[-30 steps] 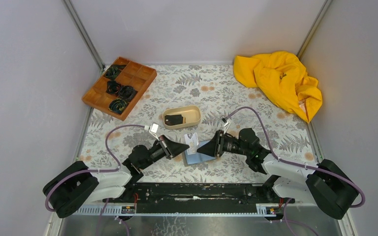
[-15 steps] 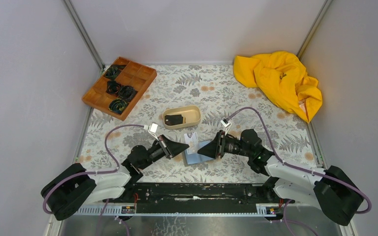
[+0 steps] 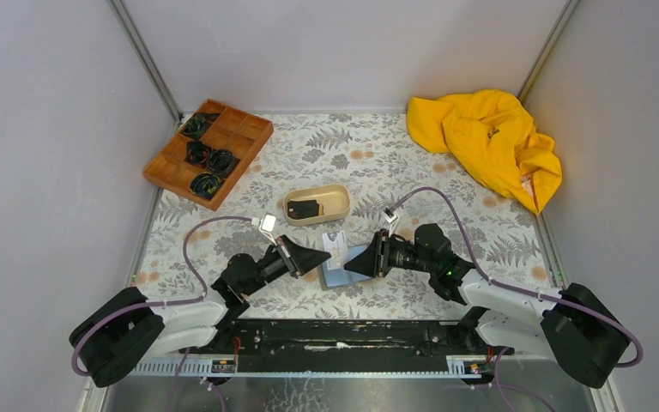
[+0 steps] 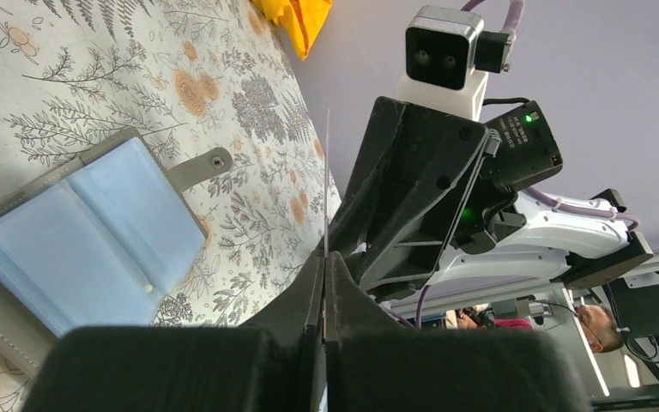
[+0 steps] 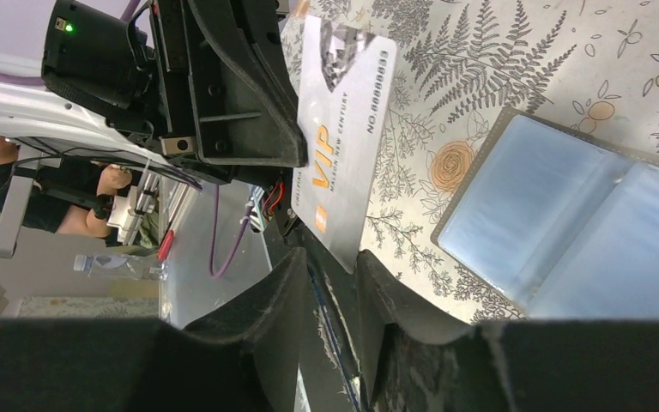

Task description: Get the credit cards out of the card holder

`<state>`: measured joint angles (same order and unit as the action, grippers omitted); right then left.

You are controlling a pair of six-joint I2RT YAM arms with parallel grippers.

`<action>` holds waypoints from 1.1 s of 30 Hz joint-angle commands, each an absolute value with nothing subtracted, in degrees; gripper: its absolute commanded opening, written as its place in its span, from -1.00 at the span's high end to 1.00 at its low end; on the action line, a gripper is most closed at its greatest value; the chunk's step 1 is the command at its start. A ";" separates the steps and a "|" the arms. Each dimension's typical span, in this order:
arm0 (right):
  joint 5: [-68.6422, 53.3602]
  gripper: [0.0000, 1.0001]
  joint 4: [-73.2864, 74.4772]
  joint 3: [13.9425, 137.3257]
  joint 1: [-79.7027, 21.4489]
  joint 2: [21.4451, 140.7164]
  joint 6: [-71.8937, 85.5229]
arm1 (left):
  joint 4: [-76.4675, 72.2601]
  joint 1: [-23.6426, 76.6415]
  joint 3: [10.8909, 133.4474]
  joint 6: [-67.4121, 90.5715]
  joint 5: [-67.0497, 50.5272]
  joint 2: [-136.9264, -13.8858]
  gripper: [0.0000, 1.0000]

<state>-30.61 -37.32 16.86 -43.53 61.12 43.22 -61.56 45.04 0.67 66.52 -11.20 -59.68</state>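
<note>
Credit card (image 5: 343, 129) in left claw (image 4: 324, 262) (tight)

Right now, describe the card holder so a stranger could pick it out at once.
On the floral table cover, look midway along its near edge. The card holder lies open and flat there, nearer than the beige oval tray. Unlike the white VIP card pinched in the left gripper, it's a two-panel bifold, pale blue-grey inside.
</note>
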 commanded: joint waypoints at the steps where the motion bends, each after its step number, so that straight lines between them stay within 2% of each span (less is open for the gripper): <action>1: -32.76 0.33 -42.77 20.15 -44.03 61.97 43.22 | -65.37 45.71 2.26 67.12 -12.73 -61.00 1.00; 3: -33.07 0.43 -43.31 20.28 -43.98 62.49 43.22 | -66.07 45.87 2.60 67.32 -12.98 -61.75 1.00; 9: -34.23 0.93 -46.01 18.98 -44.03 62.84 44.43 | -66.97 46.01 2.81 67.41 -12.95 -63.08 0.99; 10: -34.19 0.99 -45.97 18.74 -44.03 62.58 44.30 | -66.90 45.97 2.81 67.23 -12.85 -62.90 0.88; 14: -34.62 1.00 -44.24 18.13 -44.02 60.22 43.76 | -65.56 45.97 2.56 65.84 -12.97 -61.22 0.23; 17: -35.14 1.00 -37.33 19.24 -43.99 57.17 41.46 | -63.12 45.97 2.94 62.72 -14.44 -58.63 -0.14; 19: -37.43 1.00 -30.83 20.60 -44.02 55.23 38.63 | -60.78 45.97 3.76 59.93 -17.00 -56.78 -0.29; 23: -40.36 1.00 -21.33 21.49 -44.03 52.19 35.39 | -60.26 45.99 4.88 55.58 -23.45 -53.58 -0.34; 27: -45.73 1.00 -20.06 20.48 -44.07 50.38 36.01 | -58.83 45.97 7.45 51.39 -30.64 -52.84 -0.32; 33: -47.93 1.00 -16.53 21.10 -45.00 47.52 35.23 | -56.65 46.32 10.15 47.74 -37.05 -54.47 0.16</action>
<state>-44.77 -20.34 19.03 -44.21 50.00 37.34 -58.85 45.78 7.38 52.80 -30.37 -53.80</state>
